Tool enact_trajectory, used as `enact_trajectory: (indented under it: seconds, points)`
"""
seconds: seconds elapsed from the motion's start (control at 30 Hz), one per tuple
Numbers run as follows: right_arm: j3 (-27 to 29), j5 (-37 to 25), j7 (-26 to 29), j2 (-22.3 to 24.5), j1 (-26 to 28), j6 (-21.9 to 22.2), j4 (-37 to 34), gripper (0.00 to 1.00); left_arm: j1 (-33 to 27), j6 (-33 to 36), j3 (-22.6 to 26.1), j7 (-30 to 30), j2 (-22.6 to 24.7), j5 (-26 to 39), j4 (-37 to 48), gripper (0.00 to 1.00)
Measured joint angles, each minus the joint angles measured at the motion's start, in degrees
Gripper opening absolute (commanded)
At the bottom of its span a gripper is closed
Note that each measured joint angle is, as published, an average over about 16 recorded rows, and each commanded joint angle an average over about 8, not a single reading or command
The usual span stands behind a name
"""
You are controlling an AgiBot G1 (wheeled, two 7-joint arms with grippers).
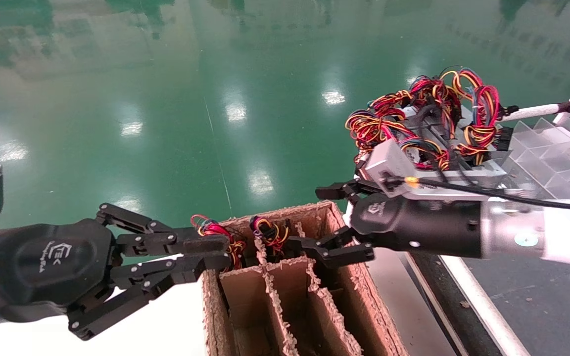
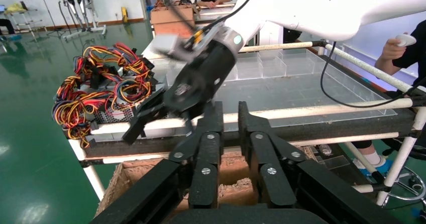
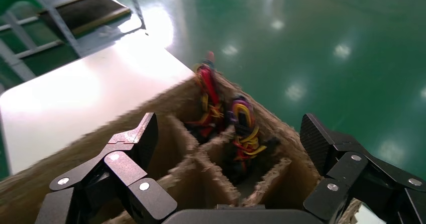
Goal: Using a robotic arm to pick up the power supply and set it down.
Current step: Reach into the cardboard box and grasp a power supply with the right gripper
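A power supply's red, yellow and black wire bundle (image 1: 271, 232) (image 3: 243, 128) sticks up from a far cell of the cardboard box (image 1: 364, 301) (image 2: 231, 170); its grey body is hidden in the cell. A second bundle (image 1: 214, 229) (image 3: 207, 96) rises from the neighbouring cell. My right gripper (image 1: 309, 217) (image 3: 228, 143) (image 2: 161, 121) hangs open just above these cells, its fingers spread wide around nothing. My left gripper (image 1: 213, 254) (image 2: 230, 108) sits at the box's left edge, fingers nearly together, with nothing between them.
More power supplies with tangled wires (image 1: 428, 113) (image 2: 100, 88) lie on a tube-framed rack at the right, beside a clear divided tray (image 1: 557, 158). The box stands on a white table (image 1: 166, 321). A person (image 2: 402, 48) stands behind the rack.
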Motion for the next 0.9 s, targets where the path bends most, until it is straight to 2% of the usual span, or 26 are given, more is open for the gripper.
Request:
enact_trajectory:
  seconds: [0.2,0.47,0.5,0.73,0.77,0.9]
  points:
    - [-2.9,-3.8,1.2,-5.7,2.9,1.2,-7.0,1.0,0.0,0.0,0.0,0.0,0.0,0.0,0.0,1.0]
    - [-4.7,-6.0,-1.7,-11.4,4.8,2.3,-13.3,1.0,0.0,0.0,0.0,0.0,0.0,0.0,0.0,1.0]
    - [-4.8,-6.1,-2.2,-11.9,4.8,2.4,-13.8,0.97,0.0,0.0,0.0,0.0,0.0,0.0,0.0,1.0]
    - [-5.2,-6.6,-5.6,-14.3,4.3,3.4,-15.4,0.1,0.0,0.0,0.0,0.0,0.0,0.0,0.0,1.0]
    - [-5.2,-6.6,-6.0,-14.5,4.1,3.5,-15.6,0.01,0.0,0.0,0.0,0.0,0.0,0.0,0.0,1.0]
    - [-5.4,-6.7,-7.1,-15.4,3.8,3.6,-16.5,0.0,0.0,0.0,0.0,0.0,0.0,0.0,0.0,1.0]
